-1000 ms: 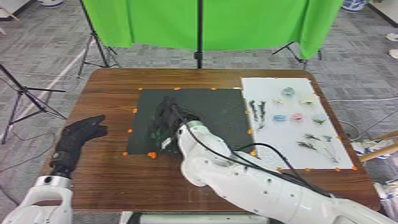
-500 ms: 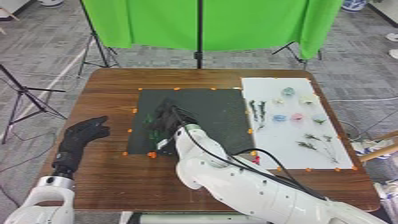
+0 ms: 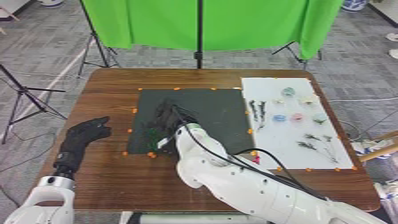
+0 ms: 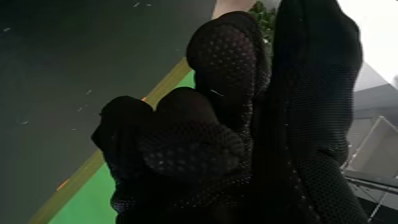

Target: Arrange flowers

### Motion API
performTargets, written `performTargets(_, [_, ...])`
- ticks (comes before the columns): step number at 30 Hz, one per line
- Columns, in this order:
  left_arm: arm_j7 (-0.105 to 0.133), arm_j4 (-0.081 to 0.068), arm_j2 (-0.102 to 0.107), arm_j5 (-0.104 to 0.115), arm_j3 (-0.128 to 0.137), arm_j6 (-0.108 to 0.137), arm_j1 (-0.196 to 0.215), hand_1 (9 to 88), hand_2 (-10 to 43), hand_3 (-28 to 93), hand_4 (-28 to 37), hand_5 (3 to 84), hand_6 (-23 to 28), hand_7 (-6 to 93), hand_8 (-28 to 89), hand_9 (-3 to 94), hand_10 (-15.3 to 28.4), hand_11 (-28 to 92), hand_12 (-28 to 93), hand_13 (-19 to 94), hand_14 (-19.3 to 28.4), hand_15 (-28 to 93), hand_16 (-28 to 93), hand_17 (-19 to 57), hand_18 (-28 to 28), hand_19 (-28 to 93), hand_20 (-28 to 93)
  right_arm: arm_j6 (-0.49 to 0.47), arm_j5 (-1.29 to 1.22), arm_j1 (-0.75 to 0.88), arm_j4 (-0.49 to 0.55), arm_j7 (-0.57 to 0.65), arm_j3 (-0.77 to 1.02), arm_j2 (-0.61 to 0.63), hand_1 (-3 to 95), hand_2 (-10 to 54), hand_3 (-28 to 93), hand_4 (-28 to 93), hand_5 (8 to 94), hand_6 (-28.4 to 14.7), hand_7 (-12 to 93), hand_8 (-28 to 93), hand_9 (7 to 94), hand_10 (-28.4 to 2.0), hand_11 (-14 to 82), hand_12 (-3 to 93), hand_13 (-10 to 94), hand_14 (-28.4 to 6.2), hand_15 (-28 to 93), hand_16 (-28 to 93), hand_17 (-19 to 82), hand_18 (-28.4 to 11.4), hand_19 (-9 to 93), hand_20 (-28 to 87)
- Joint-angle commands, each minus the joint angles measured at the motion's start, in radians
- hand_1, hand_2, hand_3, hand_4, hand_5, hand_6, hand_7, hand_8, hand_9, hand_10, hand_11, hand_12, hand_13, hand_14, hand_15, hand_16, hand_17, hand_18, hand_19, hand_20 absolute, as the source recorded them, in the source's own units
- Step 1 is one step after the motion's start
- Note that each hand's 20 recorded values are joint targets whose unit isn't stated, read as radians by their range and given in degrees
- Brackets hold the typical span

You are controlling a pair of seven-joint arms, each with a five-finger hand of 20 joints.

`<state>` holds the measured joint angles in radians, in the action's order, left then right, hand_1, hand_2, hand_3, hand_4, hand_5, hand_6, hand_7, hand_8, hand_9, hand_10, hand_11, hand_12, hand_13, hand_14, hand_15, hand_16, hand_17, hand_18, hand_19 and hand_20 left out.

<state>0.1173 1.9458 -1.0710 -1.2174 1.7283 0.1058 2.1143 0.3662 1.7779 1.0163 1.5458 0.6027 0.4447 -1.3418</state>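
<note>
1. Right hand (image 3: 169,120), black mesh-textured glove with dotted grip pads: hovering or resting over the mat, which I cannot tell; fingers curling and pinching leaves (image 4: 262,19), small, green and pointed, against the thumb.
2. Mat (image 3: 218,102), dark, flat, rectangular: lying on the brown wood-grained table (image 3: 115,175), orange tabs dotting its edges.
3. Sheet (image 3: 262,85), white, smooth: lying beside the mat on the robot's right.
4. Flowers, round, ruffled: a blue (image 3: 280,118) and a pink (image 3: 297,118) sitting near each other on the sheet.
5. Stems (image 3: 258,112), thin, dark green: lying lengthwise near the mat.
6. Sprigs (image 3: 311,145), feathery: spreading nearer the robot.
7. Left hand (image 3: 84,135), black glove: waiting left of the mat, fingers relaxing together.
</note>
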Motion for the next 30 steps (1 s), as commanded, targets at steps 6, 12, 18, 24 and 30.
performTargets(6, [-0.019, 0.026, -0.025, -0.007, 0.065, -0.013, 0.061, 31.0, 5.0, 65, -18.1, 47.5, 5.3, 14.4, -6, 48.6, 14.7, 26, 14, 39, 19.5, 31, 0, 5.6, 16.3, 31, 30, 0.036, 0.02, -0.058, 0.188, -0.074, 0.058, 0.162, 80.8, -9.5, -28, 48, 74.1, -1.7, 37, 22, 86.0, -12.4, 35.7, 38.8, 93, -0.7, 58, 43, 53, -21.5, 91, 51])
performTargets(12, [-0.021, 0.036, -0.029, -0.003, 0.093, -0.009, 0.084, 31.1, 4.7, 65, -18.0, 47.4, 5.3, 14.3, -6, 48.6, 14.7, 26, 14, 39, 19.4, 31, 0, 5.6, 16.4, 31, 30, 0.003, 0.085, 0.024, 0.415, -0.116, 0.257, 0.391, 79.1, -9.5, -28, 48, 73.6, -2.1, 36, 22, 84.8, -13.3, 37.8, 34.0, 92, -1.1, 59, 43, 52, -21.5, 91, 52])
performTargets(18, [-0.029, 0.042, -0.03, -0.007, 0.103, -0.017, 0.087, 31.2, 4.6, 65, -18.1, 47.5, 5.4, 14.2, -6, 48.6, 14.7, 26, 14, 39, 19.4, 31, 0, 5.6, 16.4, 31, 30, -0.053, 0.225, 0.268, 0.557, -0.092, 0.56, 0.6, 75.5, -9.5, -28, 51, 73.6, -3.0, 31, 21, 82.8, -13.6, 35.7, 32.1, 90, -1.7, 59, 42, 50, -21.9, 91, 52])
performTargets(24, [-0.033, 0.048, -0.027, -0.007, 0.114, -0.018, 0.096, 31.3, 4.7, 65, -18.1, 47.4, 5.4, 14.2, -6, 48.6, 14.7, 26, 14, 39, 19.4, 31, 1, 5.7, 16.3, 30, 30, -0.143, 0.381, 0.582, 0.576, -0.002, 0.873, 0.715, 37.3, -9.5, 63, -10, 72.6, -4.2, 25, -4, 79.4, -14.1, 32.0, 31.6, 88, -2.9, 59, 41, 47, -22.8, 89, 53])
performTargets(30, [-0.034, 0.052, -0.028, -0.008, 0.118, -0.021, 0.099, 31.4, 4.7, 65, -18.0, 47.3, 5.3, 14.2, -6, 48.6, 14.8, 26, 14, 39, 19.4, 31, 0, 5.7, 16.3, 30, 30, -0.262, 0.426, 0.737, 0.523, 0.066, 1.005, 0.759, 34.4, -9.5, 63, -10, 70.7, -5.1, 20, -6, 77.2, -14.9, 31.5, 31.5, 87, -3.4, 59, 41, 46, -23.1, 89, 53])
